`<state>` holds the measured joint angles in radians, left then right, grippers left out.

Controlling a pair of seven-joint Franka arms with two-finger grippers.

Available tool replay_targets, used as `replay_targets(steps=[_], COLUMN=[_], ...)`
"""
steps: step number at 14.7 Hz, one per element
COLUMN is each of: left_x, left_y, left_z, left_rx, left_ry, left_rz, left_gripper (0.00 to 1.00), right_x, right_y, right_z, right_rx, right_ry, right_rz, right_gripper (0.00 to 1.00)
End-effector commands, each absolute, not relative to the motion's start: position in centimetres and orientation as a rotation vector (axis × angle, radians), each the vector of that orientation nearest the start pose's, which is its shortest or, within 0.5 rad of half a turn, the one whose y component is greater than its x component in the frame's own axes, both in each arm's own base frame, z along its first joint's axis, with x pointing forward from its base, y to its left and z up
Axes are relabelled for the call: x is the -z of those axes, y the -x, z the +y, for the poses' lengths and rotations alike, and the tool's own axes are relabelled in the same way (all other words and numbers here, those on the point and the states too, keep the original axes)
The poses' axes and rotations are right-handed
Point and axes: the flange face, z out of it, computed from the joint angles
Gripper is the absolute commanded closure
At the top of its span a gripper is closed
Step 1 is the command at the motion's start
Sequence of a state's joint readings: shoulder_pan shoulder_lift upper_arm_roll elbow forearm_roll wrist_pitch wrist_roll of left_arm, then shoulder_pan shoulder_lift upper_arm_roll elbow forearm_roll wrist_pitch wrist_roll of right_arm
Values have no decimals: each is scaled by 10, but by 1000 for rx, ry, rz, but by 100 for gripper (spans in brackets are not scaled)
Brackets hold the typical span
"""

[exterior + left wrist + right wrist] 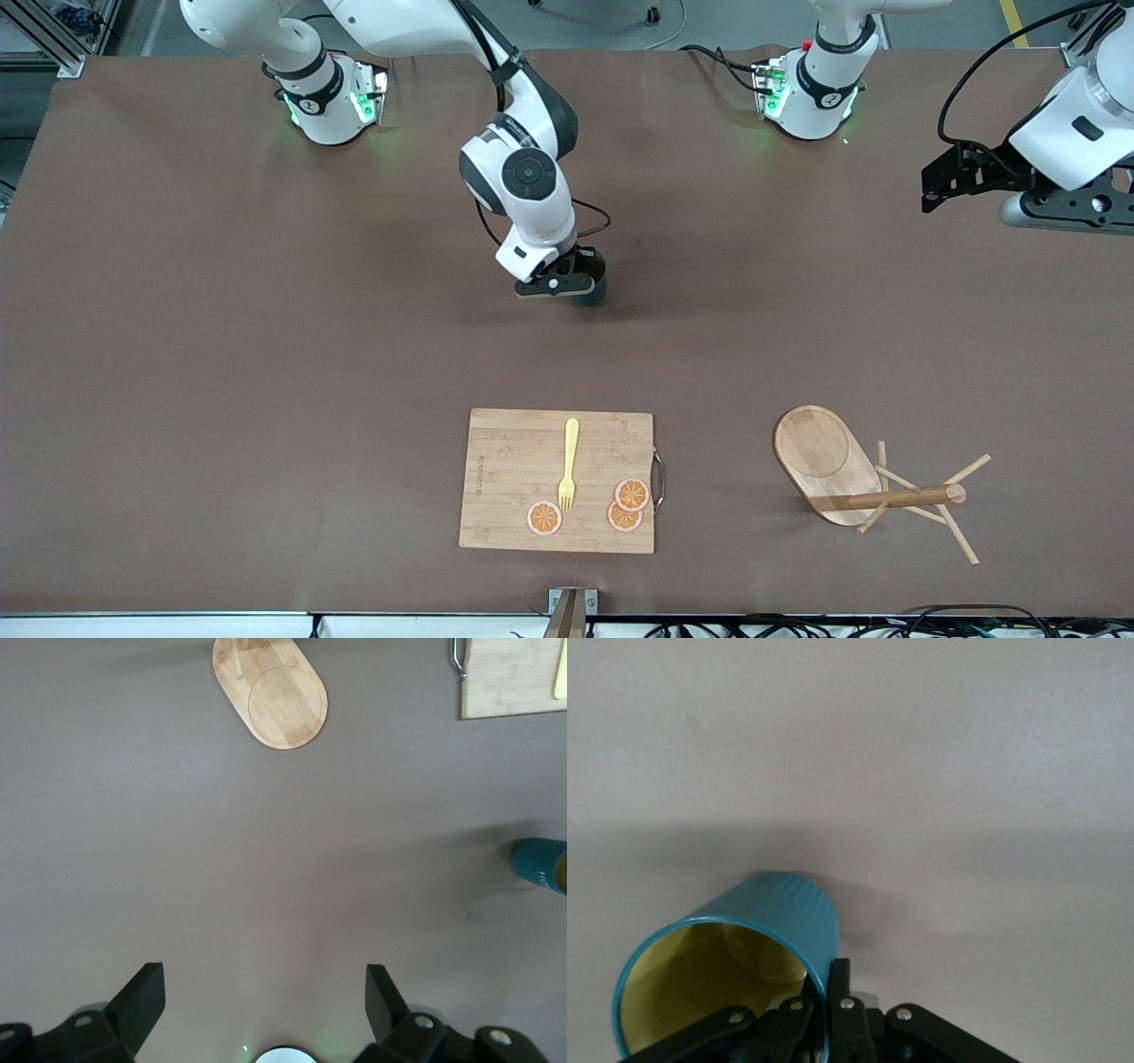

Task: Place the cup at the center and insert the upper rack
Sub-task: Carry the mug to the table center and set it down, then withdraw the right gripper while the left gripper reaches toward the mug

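Note:
The teal ribbed cup (592,285) with its yellow inside is at the middle of the table, mostly hidden under my right gripper (574,285). In the right wrist view the right gripper (828,992) is shut on the cup (766,926), one finger inside the rim and one outside. I cannot tell if the cup touches the table. The upper rack (852,483), a light wooden mug tree, stands upright nearer the front camera toward the left arm's end; its oval base shows in the left wrist view (275,695). My left gripper (930,188) hangs open and empty in the air (264,1001), waiting.
A bamboo cutting board (505,461) lies near the front edge with a yellow fork (569,461) and three orange slices (625,505) on it. Its corner shows in the left wrist view (509,678), and so does the cup (539,864).

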<state>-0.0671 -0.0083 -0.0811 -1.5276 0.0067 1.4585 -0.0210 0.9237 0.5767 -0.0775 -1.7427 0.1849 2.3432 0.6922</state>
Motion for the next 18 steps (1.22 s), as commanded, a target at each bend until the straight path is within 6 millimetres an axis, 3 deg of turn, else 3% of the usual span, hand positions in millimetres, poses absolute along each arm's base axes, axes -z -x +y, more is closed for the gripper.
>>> replay_targets(steps=[1, 2, 3, 6, 8, 10, 12, 15, 18], left_x=[-639, -638, -636, -631, -630, -629, -629, -622, -606], left_y=[-540, -540, -541, -544, -542, -537, -533, -531, -523], left_z=[-82, -83, -83, -87, -96, -124, -139, -163, -209], left_rx=[-90, -93, -97, -114, -116, -113, -111, -131, -169], left_ry=[3138, 3139, 3139, 3139, 3134, 3119, 3117, 3112, 3102], left_rz=[184, 182, 182, 165, 83, 45, -1, -10, -35], left_gripper=[0, 0, 0, 0, 0, 0, 0, 0, 0], right_x=[-249, -247, -249, -272, -310, -353, -391, -441, -478], right_y=[-440, -441, -442, -452, -464, -489, -520, -565, -601], right_z=[512, 512, 512, 513, 506, 478, 423, 311, 174], right_rx=[-32, -33, -31, -36, -80, -117, -162, -233, -253], right_ry=[3083, 3084, 3084, 3088, 3101, 3100, 3092, 3078, 3044], right_rz=[-39, -35, -40, -60, -64, -126, -197, -228, -239], right_gripper=[79, 22, 0, 0, 0, 0, 0, 0, 0])
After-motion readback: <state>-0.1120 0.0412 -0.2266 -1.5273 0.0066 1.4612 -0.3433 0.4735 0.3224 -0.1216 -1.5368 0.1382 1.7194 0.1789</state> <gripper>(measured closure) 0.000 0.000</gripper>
